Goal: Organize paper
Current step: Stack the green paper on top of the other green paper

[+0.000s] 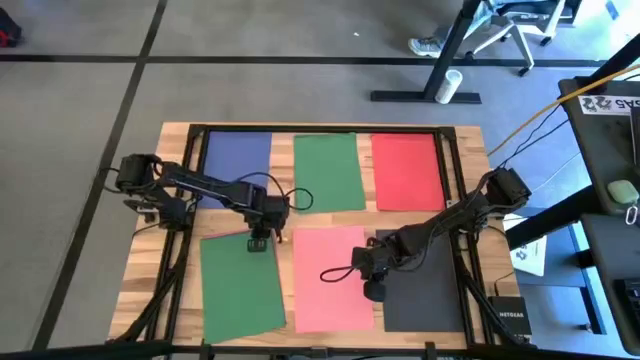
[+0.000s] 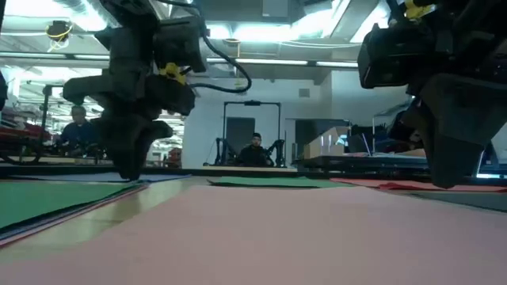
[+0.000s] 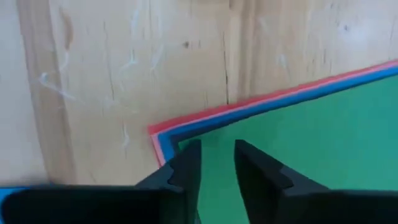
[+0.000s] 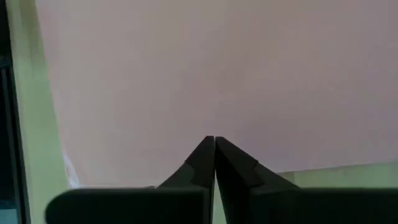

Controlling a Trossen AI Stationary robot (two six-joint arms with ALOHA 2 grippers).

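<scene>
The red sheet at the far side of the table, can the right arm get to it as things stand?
Probably yes. The red sheet lies flat and uncovered on the right arm's side. The right end effector, fingers shut, sits over the pink sheet nearer the front, with nothing standing between them.

Paper [image 1: 327,171] — flat coloured sheets, two rows, near-left green stack askew

- You're in a robotics lab or workshop, an open industrial hall.
- Look across the wooden table [image 1: 470,150]: exposed ceiling ducts [image 2: 238,59] and strip lights [image 2: 277,32] overhead.
- Another arm rig [image 2: 249,131] stands behind, with seated people [image 2: 255,150] at benches.
- Grey concrete floor [image 1: 80,90], an office chair [image 1: 505,25], and a network box [image 1: 512,322] beside your table.
</scene>
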